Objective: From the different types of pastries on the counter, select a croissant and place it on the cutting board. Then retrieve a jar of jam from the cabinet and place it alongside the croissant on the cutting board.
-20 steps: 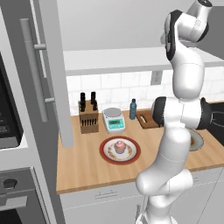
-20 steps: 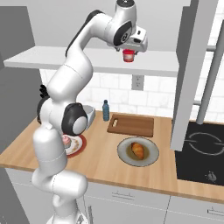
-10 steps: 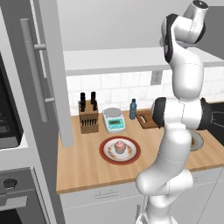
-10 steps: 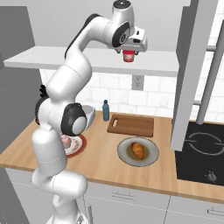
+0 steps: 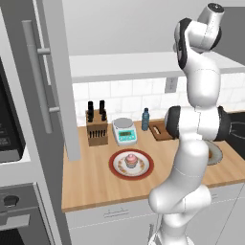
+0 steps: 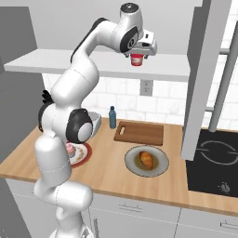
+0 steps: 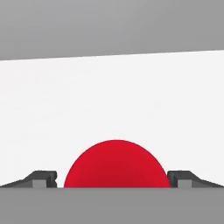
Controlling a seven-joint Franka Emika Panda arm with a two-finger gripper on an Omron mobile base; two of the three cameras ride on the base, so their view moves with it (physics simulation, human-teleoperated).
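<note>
Jar of jam [image 6: 136, 60] half-hidden in tool [image 6: 136, 57]

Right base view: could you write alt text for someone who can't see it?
A white robot arm has its open gripper around a small red jar of jam high above a wooden counter. Below sit an empty cutting board and, nearer, a croissant on a grey plate.

jam jar [image 6: 135, 60]: red, on the shelf | croissant [image 6: 147, 160]: plated (beside cutting board [image 6: 139, 133])
</note>
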